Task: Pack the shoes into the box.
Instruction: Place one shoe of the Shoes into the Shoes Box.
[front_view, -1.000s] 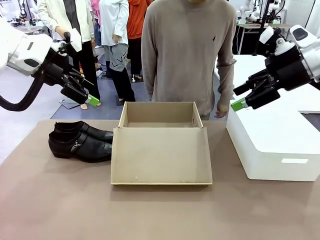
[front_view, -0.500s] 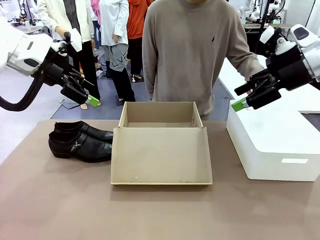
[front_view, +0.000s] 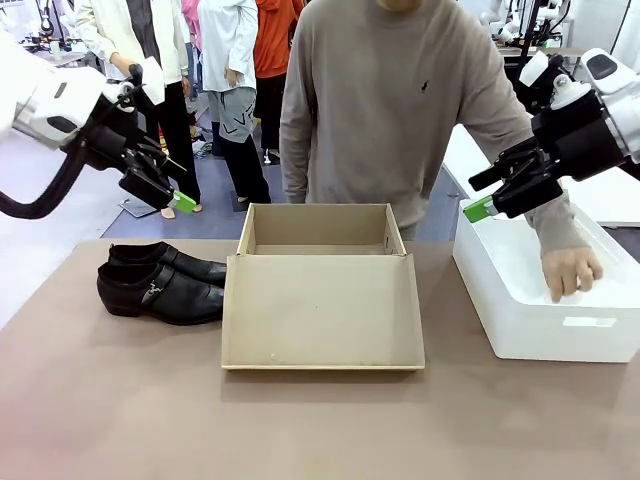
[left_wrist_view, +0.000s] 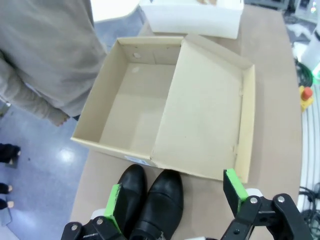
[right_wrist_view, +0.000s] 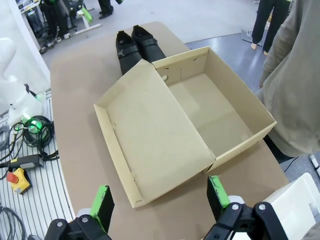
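The shoes (front_view: 160, 280), a glossy black pair, lie side by side on the brown table, left of the box and touching its side. The box (front_view: 318, 232) is brown cardboard and stands open and empty, its lid (front_view: 320, 312) folded flat toward me. My left gripper (front_view: 166, 194) hangs open in the air above and behind the shoes. In the left wrist view the shoes (left_wrist_view: 150, 200) lie below the open gripper (left_wrist_view: 174, 194), with the box (left_wrist_view: 135, 110) beyond. My right gripper (front_view: 482, 192) is open, raised right of the box. Its wrist view shows gripper (right_wrist_view: 160, 197), box (right_wrist_view: 215, 107) and shoes (right_wrist_view: 136, 45).
A large open white bin (front_view: 530, 300) stands on the table's right side. A person in a grey sweater (front_view: 385, 100) stands behind the box, one hand (front_view: 570, 272) reaching into the bin, under my right gripper. Other people stand farther back at left.
The person has stretched an arm out to the right and reached a hand into the white bin. Both arms and the shoes have stayed put.
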